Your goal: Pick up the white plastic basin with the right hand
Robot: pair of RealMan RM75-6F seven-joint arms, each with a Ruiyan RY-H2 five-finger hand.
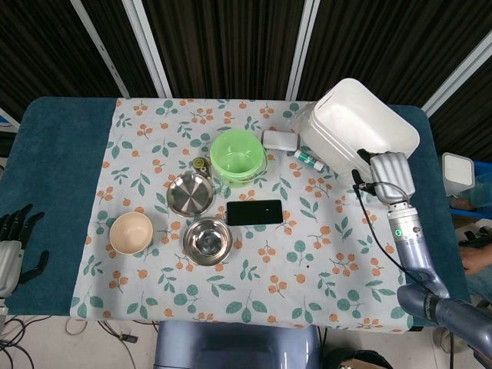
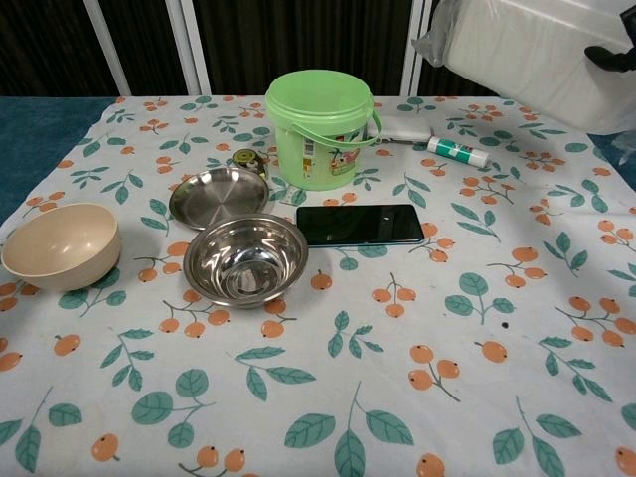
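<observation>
The white plastic basin (image 1: 356,128) hangs in the air over the table's far right corner, tilted, with clear plastic film around its base. In the chest view the white plastic basin (image 2: 532,48) fills the top right, well above the cloth. My right hand (image 1: 390,171) grips its near rim from the right; only a dark bit of my right hand (image 2: 609,56) shows in the chest view. My left hand (image 1: 14,240) hovers over the table's left end with its fingers spread, holding nothing.
On the floral cloth stand a green bucket (image 1: 237,156), a steel plate (image 1: 190,193), a steel bowl (image 1: 207,240), a beige bowl (image 1: 131,232) and a black phone (image 1: 254,212). A white case (image 1: 280,140) and a small tube (image 1: 308,159) lie just left of the basin.
</observation>
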